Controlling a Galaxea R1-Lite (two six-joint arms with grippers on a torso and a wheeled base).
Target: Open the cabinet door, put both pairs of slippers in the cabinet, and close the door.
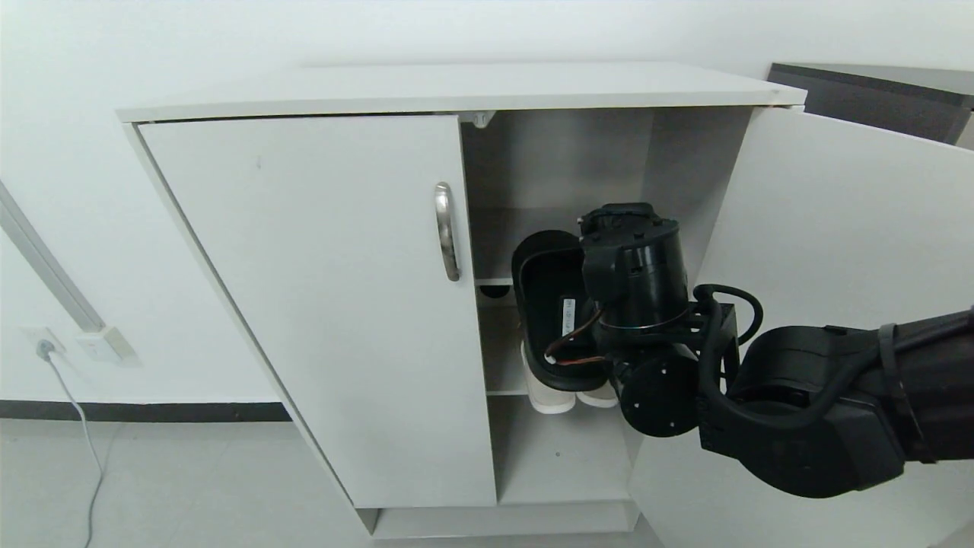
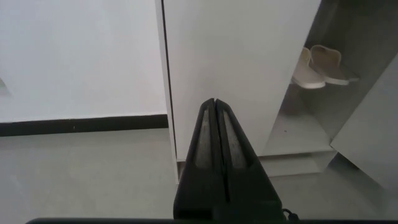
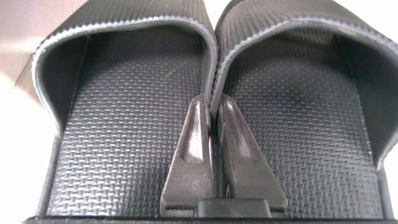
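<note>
Fingers (image 3: 194,149) of my right gripper (image 3: 212,104) pinch the black slippers' (image 3: 124,137) adjoining inner edges in the cabinet's (image 1: 456,87) open side, above the shelved white slippers (image 1: 552,397). My left gripper (image 2: 214,106) is closed, empty.

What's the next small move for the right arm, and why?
Probably push the black slippers a little deeper onto a shelf, then open. The right gripper is shut on their inner edges, and they hang in the cabinet opening, over the white slippers on a shelf, not yet set down.
</note>
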